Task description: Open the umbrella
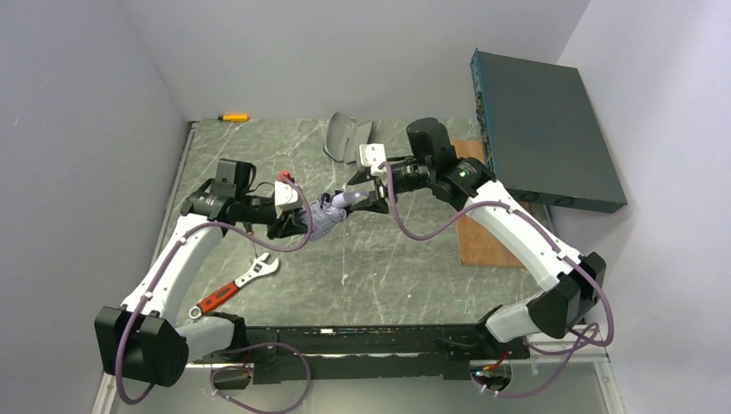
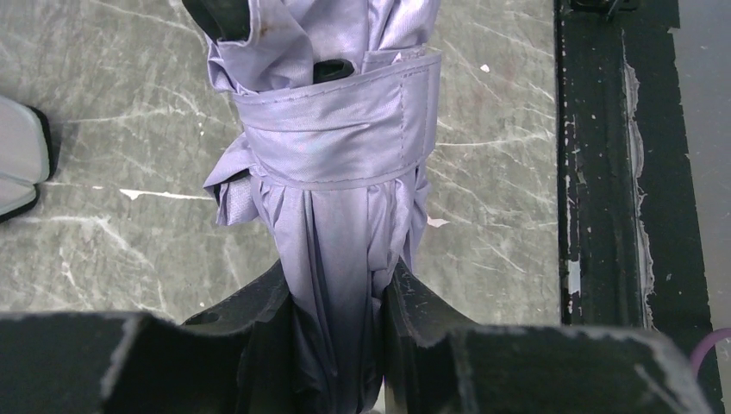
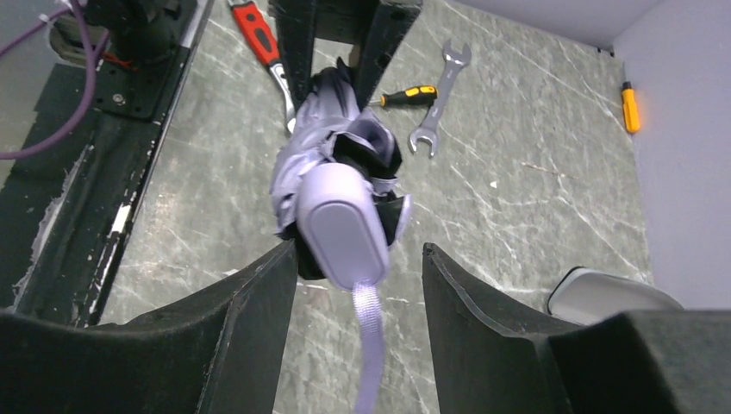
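Lilac crinkled umbrella [image 2: 332, 164] sits clenched in left pincer [image 2: 338, 289]; right pincer [image 3: 359, 254] gapes around its rounded handle [image 3: 343, 228].

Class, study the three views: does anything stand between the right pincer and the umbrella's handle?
Nothing visible does. The handle sits between the right pincer's open fingers, its wrist loop dangling there. The left pincer grips the umbrella by its folded canopy, with the strap still wrapped round it.
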